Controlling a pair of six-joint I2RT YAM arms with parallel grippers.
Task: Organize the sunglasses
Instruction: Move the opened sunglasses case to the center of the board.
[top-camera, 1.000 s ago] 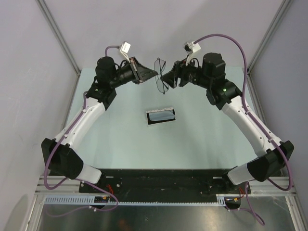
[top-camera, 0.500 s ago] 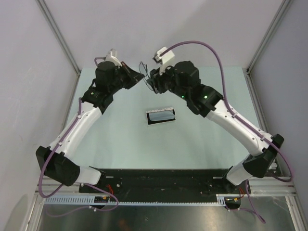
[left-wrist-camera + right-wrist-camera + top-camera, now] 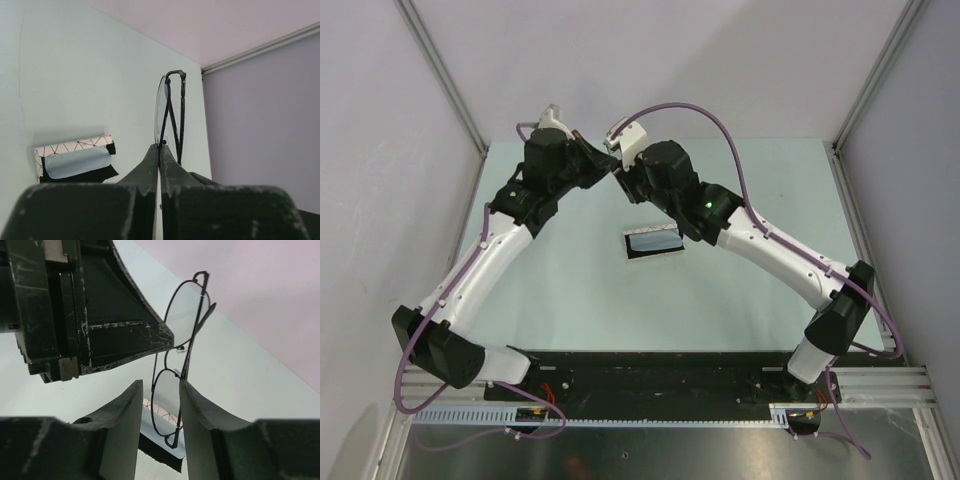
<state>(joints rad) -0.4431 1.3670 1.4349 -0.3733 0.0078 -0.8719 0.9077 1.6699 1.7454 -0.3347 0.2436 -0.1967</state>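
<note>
Over on the left, the left hand [image 3: 160, 150] was clamped tight on the thin black wire-framed glasses [image 3: 161, 115], pinching them right around the bridge, so they hung up in the air near the far end of the pale green bench [image 3: 570, 270] instead of lying on it. The temples looked folded in against the frame from the left wrist view, though I wouldn't swear to it.

Just beside it, the right hand [image 3: 160, 390] had its fingers parted a fairly narrow way, with the lower lens of the glasses [image 3: 182, 312] sitting in the gap between them. I couldn't see either pad actually pressing the frame, so I'd call it not gripping yet.

Progress-wise I'd say roughly midway: the glasses were picked up and looked to be mid hand-over or mid-folding, but nothing had been put away.

The small black rectangular case [image 3: 654, 243] with the white geometric-pattern lid lay open in the middle of the bench, well apart from both hands. Inside it was only a pale blue cloth [image 3: 75, 162], no glasses. So left to do: get them down into the case, and probably close it.
</note>
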